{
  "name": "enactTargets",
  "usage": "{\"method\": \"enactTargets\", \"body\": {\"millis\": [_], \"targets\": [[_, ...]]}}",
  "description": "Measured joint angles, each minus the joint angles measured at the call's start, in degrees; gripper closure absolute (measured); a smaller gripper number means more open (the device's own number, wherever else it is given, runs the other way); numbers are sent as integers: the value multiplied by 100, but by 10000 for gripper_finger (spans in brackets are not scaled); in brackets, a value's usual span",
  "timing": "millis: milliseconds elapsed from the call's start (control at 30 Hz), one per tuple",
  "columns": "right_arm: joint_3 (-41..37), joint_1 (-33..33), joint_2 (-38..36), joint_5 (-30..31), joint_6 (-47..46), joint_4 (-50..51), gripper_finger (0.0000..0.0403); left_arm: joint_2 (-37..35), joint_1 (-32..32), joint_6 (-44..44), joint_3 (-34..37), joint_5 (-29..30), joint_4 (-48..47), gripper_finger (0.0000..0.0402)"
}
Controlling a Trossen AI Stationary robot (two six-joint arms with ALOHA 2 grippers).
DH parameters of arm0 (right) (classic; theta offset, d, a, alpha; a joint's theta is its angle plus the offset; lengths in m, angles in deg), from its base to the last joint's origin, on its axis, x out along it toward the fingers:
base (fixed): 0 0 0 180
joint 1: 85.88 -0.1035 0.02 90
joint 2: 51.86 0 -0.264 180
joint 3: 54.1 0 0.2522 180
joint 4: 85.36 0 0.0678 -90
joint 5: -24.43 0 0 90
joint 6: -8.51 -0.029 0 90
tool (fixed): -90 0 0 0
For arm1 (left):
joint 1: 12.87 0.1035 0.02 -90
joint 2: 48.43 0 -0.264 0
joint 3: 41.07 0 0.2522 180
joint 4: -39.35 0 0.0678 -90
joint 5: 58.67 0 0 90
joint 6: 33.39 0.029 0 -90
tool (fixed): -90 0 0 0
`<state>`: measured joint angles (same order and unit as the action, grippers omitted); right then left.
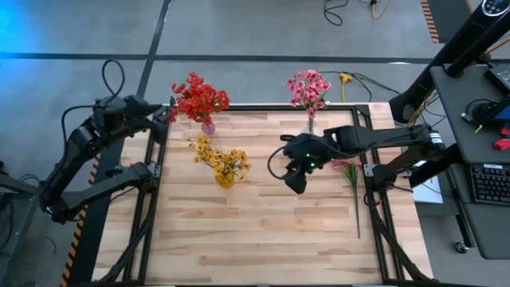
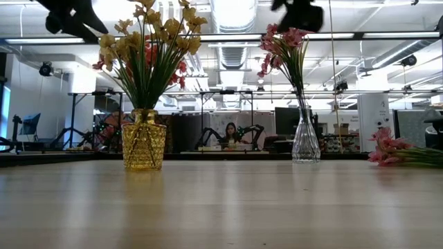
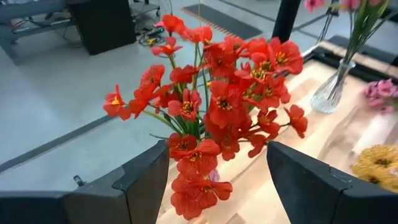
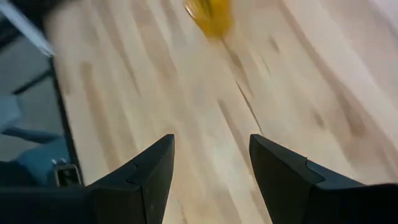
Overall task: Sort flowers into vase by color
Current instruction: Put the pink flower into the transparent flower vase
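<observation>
Landmark for all places: the yellow vase, standing left of the desk's middle.

1. Yellow flowers: in the yellow vase, leaning toward the back-left. Judged sorted.
2. Loose pink flower: lying flat on the desk well to the right of the yellow vase, near the right edge, its long green stem trailing toward the front. Not yet in any vase; judged the one piece left to place.
3. Right gripper: hanging above the desk between the yellow vase and the loose pink flower, beside the blossom and not touching it. Jaws stand part open and hold nothing; only bare wood shows between them in the right wrist view.
4. Red flowers: in a small pinkish vase behind the yellow vase, at the back edge. Judged sorted.
5. Left gripper: at the back-left corner, just beside the red flowers. Jaws part open, empty, the red blossoms in front of them, none gripped.
6. Pink flowers: in a clear glass vase, behind and right of the yellow vase. Judged the likely home for item 2.
</observation>
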<state>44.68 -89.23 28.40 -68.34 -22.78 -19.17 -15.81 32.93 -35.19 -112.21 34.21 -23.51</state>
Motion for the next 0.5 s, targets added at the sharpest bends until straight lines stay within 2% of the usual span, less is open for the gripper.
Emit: {"method": "enactTargets", "body": {"millis": [133,233,333,500], "targets": [[-6,0,82,112,-509,1004,202,-197,0,-111,4,-172,127,150],[-117,0,86,294,-973,1644,202,-356,0,-169,9,-672,468,150],[-235,0,86,405,-1463,2000,202,-493,-1,-182,14,-1100,839,150],[-430,0,75,421,-2080,2365,202,-592,-2,-225,175,-1457,1528,150]]}}
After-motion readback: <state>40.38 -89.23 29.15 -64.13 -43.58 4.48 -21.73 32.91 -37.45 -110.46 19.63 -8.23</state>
